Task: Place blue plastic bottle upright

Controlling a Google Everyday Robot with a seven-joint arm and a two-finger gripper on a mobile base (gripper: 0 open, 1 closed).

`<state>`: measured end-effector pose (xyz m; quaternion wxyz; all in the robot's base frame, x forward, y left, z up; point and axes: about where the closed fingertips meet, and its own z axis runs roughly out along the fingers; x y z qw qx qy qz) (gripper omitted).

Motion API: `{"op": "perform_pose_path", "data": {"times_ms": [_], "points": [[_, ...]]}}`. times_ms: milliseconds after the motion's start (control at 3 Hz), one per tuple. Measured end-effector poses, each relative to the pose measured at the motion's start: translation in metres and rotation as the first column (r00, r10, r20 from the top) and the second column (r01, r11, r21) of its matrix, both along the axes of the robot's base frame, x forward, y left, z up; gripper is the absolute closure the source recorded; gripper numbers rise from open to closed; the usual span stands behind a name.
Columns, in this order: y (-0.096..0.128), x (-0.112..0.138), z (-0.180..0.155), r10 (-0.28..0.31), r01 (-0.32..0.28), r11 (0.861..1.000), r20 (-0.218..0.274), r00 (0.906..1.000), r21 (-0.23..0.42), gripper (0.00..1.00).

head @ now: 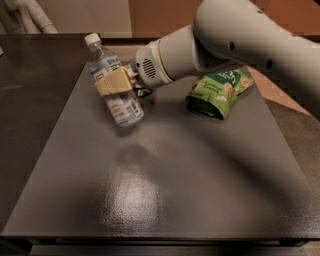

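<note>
The blue plastic bottle [114,82] is clear and bluish, with a white cap at its upper left and a blue-and-white label. It is tilted, cap up and to the left, with its base lifted just above the dark table [165,190]. My gripper [116,83] reaches in from the right and is shut on the bottle's middle, a tan finger [113,83] wrapped across its front. The white arm [240,45] runs off to the upper right.
A green snack bag [219,91] lies on the table to the right of the gripper, under the arm. A white pipe-like part [30,15] stands beyond the table's far left corner. The table's front edge runs along the bottom of the view.
</note>
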<state>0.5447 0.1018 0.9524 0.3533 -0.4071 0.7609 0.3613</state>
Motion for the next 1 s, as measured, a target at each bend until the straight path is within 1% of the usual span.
{"op": "perform_pose_path", "data": {"times_ms": [333,667,1000], "points": [[0.002,-0.002,0.004,0.086,-0.09,0.995,0.117,0.9894,0.033,1.0],[-0.001,-0.011,0.008,0.118,-0.135,0.989,0.249,0.9612,0.052,1.0],[-0.01,-0.018,0.008,0.12,-0.161,0.983,0.354,0.9277,0.09,1.0]]}}
